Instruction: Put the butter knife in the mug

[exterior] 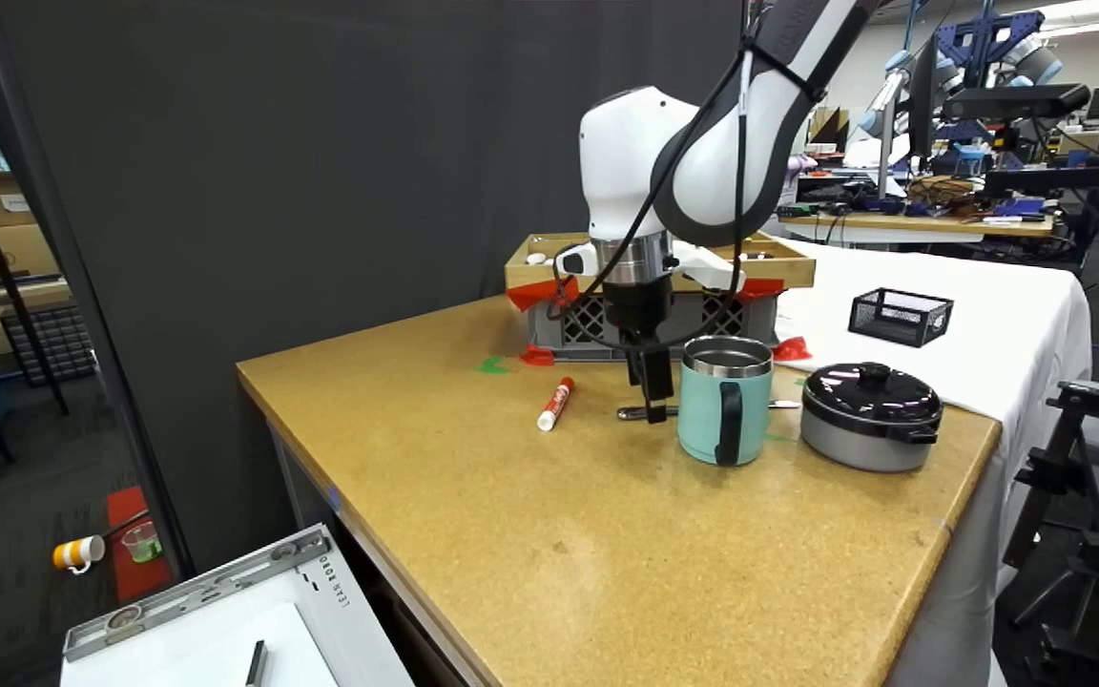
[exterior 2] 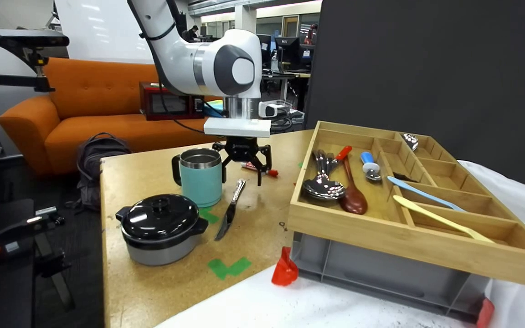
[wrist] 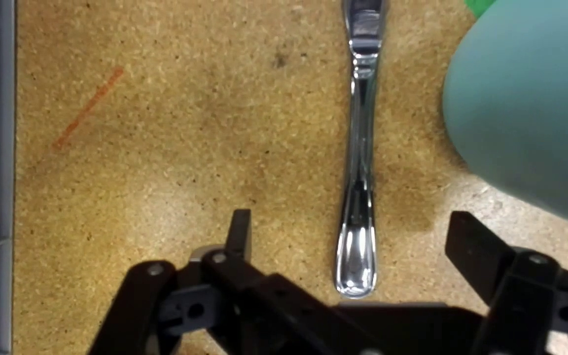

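Nearest to the wrist camera are the two black fingers (wrist: 479, 256) of the Robotiq gripper (wrist: 349, 236); they stand wide apart, and nothing is held between them. Below, in the space which they span, the handle end of the butter knife (wrist: 362, 148) lies flat on the speckled table top (exterior: 511, 544); its blade ends near the lidded casserole pot (exterior 2: 161, 232). The teal insulated mug (exterior 2: 202, 184) stands upright beside the knife, apart from it, with its top uncovered.

I judge that the grasp is the step in hand. The first danger is for the mug: one fingertip is just beside its wall, although the wrist view shows some table between them. If the gripper shifts to that side, it could push the mug, or even tip it over. Secondly, the knife is thin and its metal looks smooth, so if the fingers close too high, they could miss it or let it slip. Finally, a hold so near to the handle's end may let the blade swing down during the lifting; then it could strike the mug's rim, or brush the pot, before the opening is reached.
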You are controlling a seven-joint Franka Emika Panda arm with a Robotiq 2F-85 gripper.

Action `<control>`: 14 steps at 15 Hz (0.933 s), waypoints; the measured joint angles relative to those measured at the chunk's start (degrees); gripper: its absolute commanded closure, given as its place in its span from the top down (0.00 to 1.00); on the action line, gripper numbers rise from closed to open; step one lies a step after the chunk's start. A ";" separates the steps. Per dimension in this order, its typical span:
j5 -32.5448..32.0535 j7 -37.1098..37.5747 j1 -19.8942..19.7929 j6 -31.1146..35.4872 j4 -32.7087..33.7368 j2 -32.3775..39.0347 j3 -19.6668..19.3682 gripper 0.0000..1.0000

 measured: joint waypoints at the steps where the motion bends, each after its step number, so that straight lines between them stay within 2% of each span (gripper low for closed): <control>1: 0.00 -0.09 -0.10 0.00 0.41 0.56 0.00 1.00; 2: 0.00 -0.19 -0.21 0.02 0.80 1.11 0.01 0.75; 4: 0.00 -0.45 -0.39 0.02 1.87 2.24 0.05 0.69; 11: 0.10 -0.95 -0.51 -0.57 3.43 2.18 1.23 0.19; 13: 0.13 -0.95 -0.51 -0.60 3.61 2.17 1.43 0.05; 14: 0.15 -0.95 -0.51 -0.60 3.66 2.17 1.48 0.03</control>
